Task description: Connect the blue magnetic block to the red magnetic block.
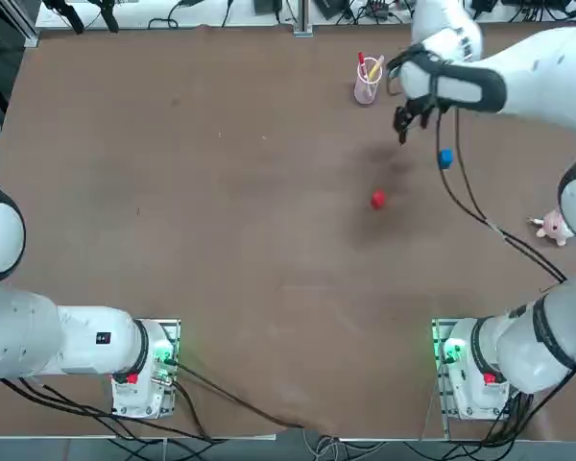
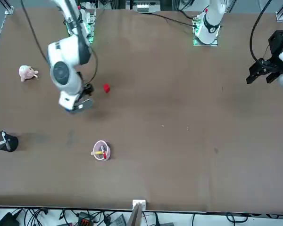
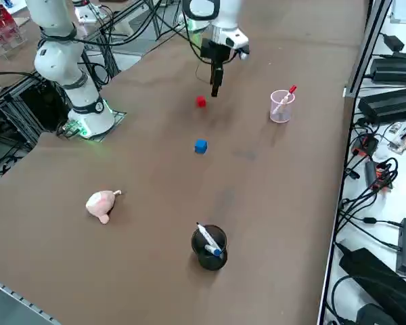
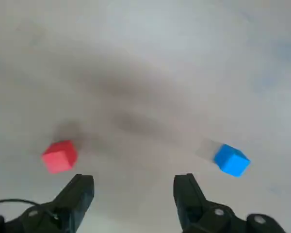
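I see bare table between the blue magnetic block [image 1: 445,158] and the red magnetic block [image 1: 378,200], nothing blocking that lane. My right gripper [image 1: 401,121] hangs above, fingers spread and empty; the pink cup [image 1: 367,84] stands near it.

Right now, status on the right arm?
Right gripper jaws open, empty, above table. Blue magnetic block and red magnetic block apart, untouched. Nothing between them.

Blue magnetic block [image 1: 445,158], red magnetic block [image 1: 378,200], brown table [image 1: 221,240]

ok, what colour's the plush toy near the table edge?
Pink; the plush toy shows best in the right side view.
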